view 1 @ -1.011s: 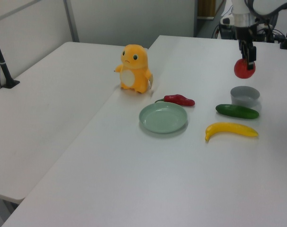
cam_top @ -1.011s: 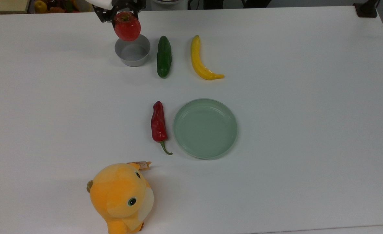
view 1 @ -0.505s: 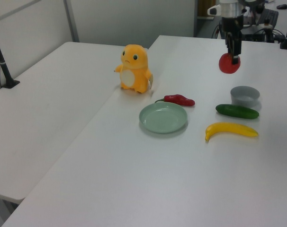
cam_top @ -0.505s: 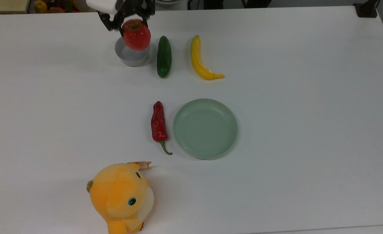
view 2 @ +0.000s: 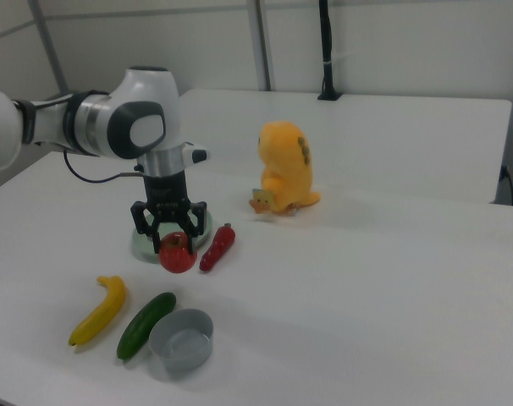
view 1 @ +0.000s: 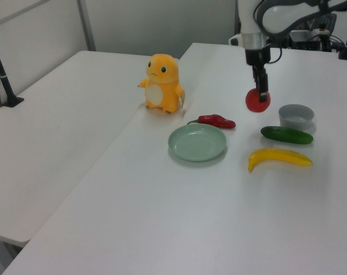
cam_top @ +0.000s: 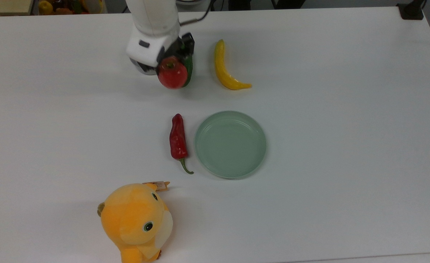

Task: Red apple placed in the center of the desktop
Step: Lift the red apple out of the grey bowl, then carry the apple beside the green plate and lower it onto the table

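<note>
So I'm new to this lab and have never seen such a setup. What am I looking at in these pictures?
It is one white robot arm, filmed by three fixed cameras: one from above, two from opposite sides. Its end effector is shut on a red apple, held in the air above the white desktop. On the desktop lie a red chili pepper, a pale green plate, a cucumber, a yellow banana and a small grey bowl. An orange plush toy stands near one edge.
</note>
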`<control>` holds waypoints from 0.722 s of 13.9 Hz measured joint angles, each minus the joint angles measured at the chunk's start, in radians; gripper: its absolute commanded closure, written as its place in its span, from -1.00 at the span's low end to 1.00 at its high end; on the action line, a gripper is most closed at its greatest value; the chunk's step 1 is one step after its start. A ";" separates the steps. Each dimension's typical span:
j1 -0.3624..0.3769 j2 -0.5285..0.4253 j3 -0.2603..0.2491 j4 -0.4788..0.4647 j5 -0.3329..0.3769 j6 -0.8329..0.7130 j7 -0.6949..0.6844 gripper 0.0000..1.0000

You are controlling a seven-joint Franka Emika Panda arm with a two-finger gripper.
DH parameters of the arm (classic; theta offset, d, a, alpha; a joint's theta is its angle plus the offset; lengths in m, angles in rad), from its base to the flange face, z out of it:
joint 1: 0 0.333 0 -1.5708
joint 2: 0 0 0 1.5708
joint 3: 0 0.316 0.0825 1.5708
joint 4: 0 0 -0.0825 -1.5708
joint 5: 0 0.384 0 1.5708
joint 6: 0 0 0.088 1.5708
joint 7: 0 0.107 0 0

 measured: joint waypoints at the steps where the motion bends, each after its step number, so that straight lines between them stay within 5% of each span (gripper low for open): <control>1: 0.002 0.022 0.008 0.000 0.002 0.033 0.018 1.00; 10: 0.003 0.146 0.055 0.001 0.003 0.216 0.086 0.96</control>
